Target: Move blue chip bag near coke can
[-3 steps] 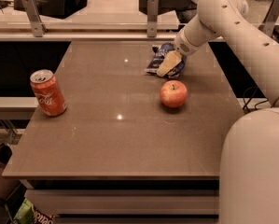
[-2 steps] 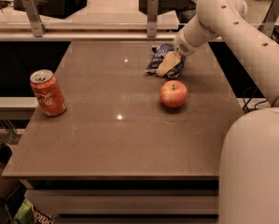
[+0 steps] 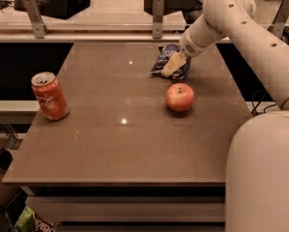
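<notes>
The blue chip bag [image 3: 169,58] is a crinkled dark-blue foil bag lying at the far right of the brown table. My gripper [image 3: 173,65] reaches down from the right and rests on top of the bag, covering its middle. The coke can [image 3: 50,96] is a red can with white script and a silver top. It stands upright near the table's left edge, far from the bag.
A red apple [image 3: 180,96] sits on the table [image 3: 124,144] just in front of the bag. My white arm [image 3: 240,28] spans the right side, with the robot body [image 3: 265,178] at the front right. Metal posts [image 3: 157,14] and a rail stand behind the far edge.
</notes>
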You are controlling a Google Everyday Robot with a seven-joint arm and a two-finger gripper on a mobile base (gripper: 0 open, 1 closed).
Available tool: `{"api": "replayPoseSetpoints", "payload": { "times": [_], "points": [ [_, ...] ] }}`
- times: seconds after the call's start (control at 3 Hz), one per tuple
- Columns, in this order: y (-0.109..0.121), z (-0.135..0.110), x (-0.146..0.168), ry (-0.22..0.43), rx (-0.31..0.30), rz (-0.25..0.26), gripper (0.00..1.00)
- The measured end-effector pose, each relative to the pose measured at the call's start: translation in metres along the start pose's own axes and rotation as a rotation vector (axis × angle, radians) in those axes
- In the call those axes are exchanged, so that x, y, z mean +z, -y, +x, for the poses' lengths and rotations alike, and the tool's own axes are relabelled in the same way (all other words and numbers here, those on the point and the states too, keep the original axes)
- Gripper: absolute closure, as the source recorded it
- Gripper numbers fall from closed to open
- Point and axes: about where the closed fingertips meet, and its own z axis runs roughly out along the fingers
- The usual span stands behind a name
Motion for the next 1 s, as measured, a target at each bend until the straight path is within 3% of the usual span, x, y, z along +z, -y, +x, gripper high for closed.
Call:
{"api": "replayPoseSetpoints", "payload": {
  "times": [0.33,1.0],
  "points": [
    [0.0000,-0.0001,-0.0001,0.000,0.000,0.000,1.00],
    [0.0000,-0.0003,-0.0002,0.000,0.000,0.000,1.00]
  ]
}}
